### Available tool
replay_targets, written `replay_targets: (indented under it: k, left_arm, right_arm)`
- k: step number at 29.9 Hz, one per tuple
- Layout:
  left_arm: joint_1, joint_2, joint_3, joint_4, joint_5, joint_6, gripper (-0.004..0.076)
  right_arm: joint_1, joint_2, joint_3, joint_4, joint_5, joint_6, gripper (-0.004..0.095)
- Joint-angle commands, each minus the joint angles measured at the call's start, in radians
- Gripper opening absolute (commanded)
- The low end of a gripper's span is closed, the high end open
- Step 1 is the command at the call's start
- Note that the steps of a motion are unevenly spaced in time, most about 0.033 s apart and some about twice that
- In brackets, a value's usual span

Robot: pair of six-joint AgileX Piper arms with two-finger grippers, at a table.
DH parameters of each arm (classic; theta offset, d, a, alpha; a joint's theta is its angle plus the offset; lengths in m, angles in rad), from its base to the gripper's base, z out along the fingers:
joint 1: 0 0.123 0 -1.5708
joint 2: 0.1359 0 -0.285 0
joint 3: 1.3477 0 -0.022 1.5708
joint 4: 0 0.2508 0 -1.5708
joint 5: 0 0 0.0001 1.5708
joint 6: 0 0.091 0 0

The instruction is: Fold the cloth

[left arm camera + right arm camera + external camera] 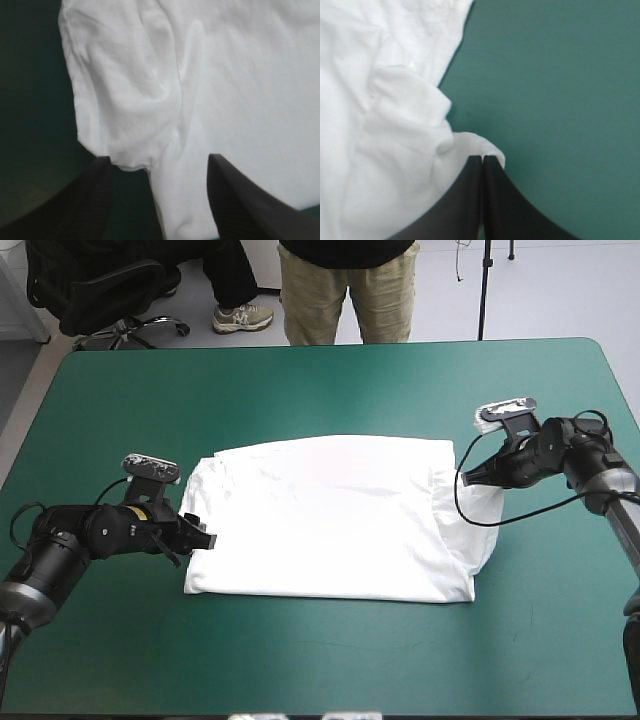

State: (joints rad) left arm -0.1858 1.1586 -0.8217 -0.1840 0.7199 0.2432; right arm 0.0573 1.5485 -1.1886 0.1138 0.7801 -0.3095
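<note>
White short-sleeved fabric T-shirt (330, 525) lies spread flat mid-table on the teal-green table cover (300, 390). It makes a wide rectangle, long side running left to right. Near edge is straight and tidy. A soft crease runs along the left end. The right end is rumpled, with a lower layer sticking out past the body toward the right arm.

Left gripper (200, 538), two broad black fin-shaped fingers, hovers at the T-shirt's left edge, about midway along. From its wrist view the fingers (92, 200) stand wide apart, released, nothing gripped. Between and just ahead of them is the rounded hem of the left sleeve (125, 120), wrinkled, its tip resting beside the shirt body. One finger is over bare cover, the other over white fabric.

Right gripper (465, 478) is at the T-shirt's right edge, toward the far-right corner. Its wrist view has the fingers clenched into one pointed arch, with a small curled lip of fabric (480, 145) caught right at the tips, so it's pinching the T-shirt edge. Cloth next to the tips is bunched into a puckered ridge. Bare cover lies on the gripper's other side.

Both arms are raised and well apart, with the T-shirt between them.
</note>
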Motion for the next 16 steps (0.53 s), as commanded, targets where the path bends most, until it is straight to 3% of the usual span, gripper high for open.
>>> replay_targets:
  k: [1,7,16]
  left_arm:
    - [-0.003,-0.018,-0.024,-0.012,-0.039,-0.002,0.0412]
    - [-0.003,-0.018,-0.024,0.038,-0.038,-0.006,0.0412]
    - [-0.003,-0.018,-0.024,0.019,-0.003,-0.014,0.0412]
  right_arm:
    - [0.04,-0.071,-0.038,0.084,0.015,-0.068,-0.0017]
    - [0.186,-0.04,-0.04,0.182,0.04,-0.111,-0.0017]
    - [0.375,0.103,-0.042,0.233,-0.075,-0.107,-0.0015]
